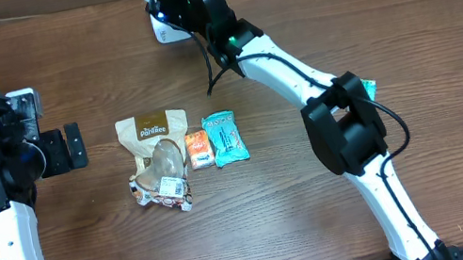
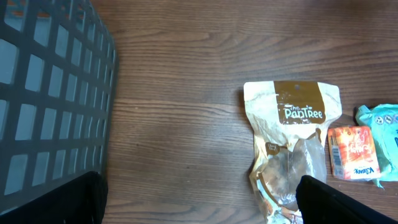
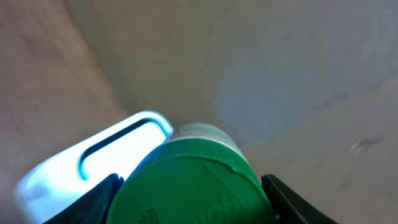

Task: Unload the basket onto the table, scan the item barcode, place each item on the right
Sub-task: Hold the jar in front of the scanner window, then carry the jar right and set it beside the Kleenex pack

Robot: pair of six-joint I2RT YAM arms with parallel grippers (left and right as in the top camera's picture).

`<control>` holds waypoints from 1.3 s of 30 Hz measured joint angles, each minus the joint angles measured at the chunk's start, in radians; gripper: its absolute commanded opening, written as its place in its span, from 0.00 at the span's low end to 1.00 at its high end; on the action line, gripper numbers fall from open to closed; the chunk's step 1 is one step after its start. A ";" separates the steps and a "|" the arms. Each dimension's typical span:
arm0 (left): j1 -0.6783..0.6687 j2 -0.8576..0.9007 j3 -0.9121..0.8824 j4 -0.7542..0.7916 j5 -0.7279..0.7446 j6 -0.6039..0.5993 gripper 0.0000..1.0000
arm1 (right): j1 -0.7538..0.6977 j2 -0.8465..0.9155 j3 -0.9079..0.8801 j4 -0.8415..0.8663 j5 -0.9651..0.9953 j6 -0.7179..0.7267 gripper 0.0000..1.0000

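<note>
- right gripper jaws closed part-way around a green-capped container, cap facing the wrist camera, held up near the far edge of the worktop
- container sits right beside the white barcode scanner, whose window is lit blue; scan step looks under way; no barcode visible, so cannot tell if it has read
- left gripper jaws wide and empty, hovering left of the item pile, near the grey mesh basket
- left to do, by my read: Pantree pouch with a clear window in its lower end, orange packet, teal packet; all lie mid-worktop, none at the scanner
- small teal thing pokes out behind the right arm's elbow, too hidden to name
- room: scanner is close to the far edge, little slack behind it; black cable hangs by the right wrist toward the pile, possible snag
- wide bare wood right of the pile and in front of it; right arm crosses the right half diagonally; open wood between left jaws and the pouch
</note>
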 measured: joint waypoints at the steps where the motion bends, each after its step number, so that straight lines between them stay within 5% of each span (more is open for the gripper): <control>1: 0.000 0.000 0.000 -0.001 0.000 0.000 1.00 | 0.000 -0.028 -0.001 -0.073 0.002 0.059 0.29; 9: 0.000 0.000 0.000 0.000 0.000 0.000 1.00 | -0.010 -0.391 0.000 -0.651 -0.016 0.486 0.29; 13: 0.000 0.000 0.000 0.000 0.000 0.000 1.00 | -0.045 -0.566 0.018 -0.977 -0.026 0.584 0.29; 19: 0.000 0.000 0.000 0.000 0.000 0.000 0.99 | -0.122 -0.586 0.023 -1.335 -0.029 0.686 0.30; 28: 0.000 0.000 0.000 0.000 0.000 0.000 0.99 | -0.257 -0.538 -0.184 -1.397 -0.107 0.766 0.30; 39: 0.000 0.000 0.000 0.000 0.000 0.000 1.00 | -0.402 -0.536 -0.515 -1.209 -0.171 0.779 0.30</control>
